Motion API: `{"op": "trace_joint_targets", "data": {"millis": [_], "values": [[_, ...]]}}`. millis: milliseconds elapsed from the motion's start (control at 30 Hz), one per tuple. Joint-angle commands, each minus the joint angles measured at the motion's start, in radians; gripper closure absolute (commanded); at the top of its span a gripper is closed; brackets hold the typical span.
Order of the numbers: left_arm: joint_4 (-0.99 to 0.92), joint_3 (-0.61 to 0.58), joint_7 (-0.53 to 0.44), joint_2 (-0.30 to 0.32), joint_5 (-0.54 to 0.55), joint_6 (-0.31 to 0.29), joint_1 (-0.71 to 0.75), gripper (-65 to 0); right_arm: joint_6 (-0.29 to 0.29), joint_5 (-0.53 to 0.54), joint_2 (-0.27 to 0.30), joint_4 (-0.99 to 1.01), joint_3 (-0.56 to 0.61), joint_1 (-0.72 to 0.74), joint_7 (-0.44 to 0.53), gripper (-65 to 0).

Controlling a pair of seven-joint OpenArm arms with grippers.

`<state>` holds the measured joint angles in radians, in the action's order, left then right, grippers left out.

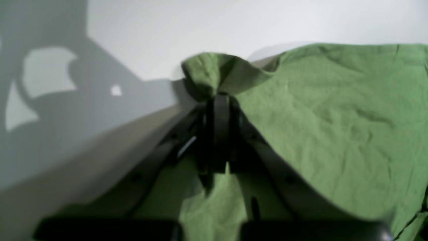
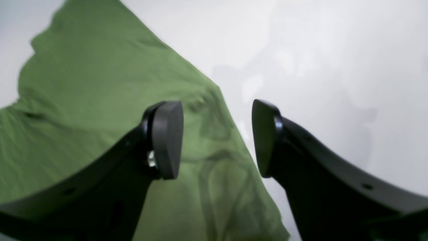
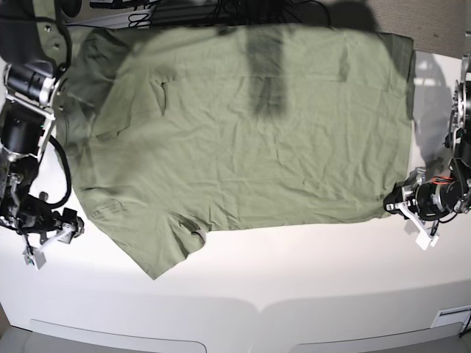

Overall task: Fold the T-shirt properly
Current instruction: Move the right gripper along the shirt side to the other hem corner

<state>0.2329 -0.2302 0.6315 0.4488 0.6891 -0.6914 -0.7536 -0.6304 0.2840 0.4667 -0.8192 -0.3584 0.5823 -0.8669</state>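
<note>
The sage-green T-shirt [image 3: 243, 140] lies spread flat and wrinkled on the white table [image 3: 294, 279], neck end toward the base view's left. My left gripper [image 3: 395, 206] is at the shirt's lower right hem corner. In the left wrist view, the left gripper [image 1: 220, 98] is shut on a bunched pinch of the T-shirt [image 1: 334, 117]. My right gripper [image 3: 72, 229] is at the left, beside the lower sleeve. In its wrist view, the right gripper [image 2: 215, 137] stands open over the edge of the T-shirt [image 2: 83, 100], with nothing between the pads [image 2: 167, 134].
Black cables [image 3: 184, 9] run along the back edge behind the shirt. The table's front rim [image 3: 257, 309] curves across the bottom. The arm bases stand at the far left [image 3: 26, 81] and far right [image 3: 464, 103].
</note>
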Motion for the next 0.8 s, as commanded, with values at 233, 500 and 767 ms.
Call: {"op": "trace_joint_targets", "data": {"millis": [233,500,767], "values": [[0.01,0.0,0.008,0.014,0.004,-0.007,-0.03,0.0,-0.002,0.071,0.057,-0.005,-0.002,0.048,0.037,-33.0],[0.01,0.0,0.008,0.014,0.004,-0.007,-0.03,0.0,-0.008,0.121,0.057,-0.005,-0.001,0.057,-0.053,-33.0],[0.01,0.0,0.018,0.014,0.005,-0.007,-0.03,0.0,-0.026,0.109,0.037,0.016,0.007,0.057,-0.054,-33.0]]}}
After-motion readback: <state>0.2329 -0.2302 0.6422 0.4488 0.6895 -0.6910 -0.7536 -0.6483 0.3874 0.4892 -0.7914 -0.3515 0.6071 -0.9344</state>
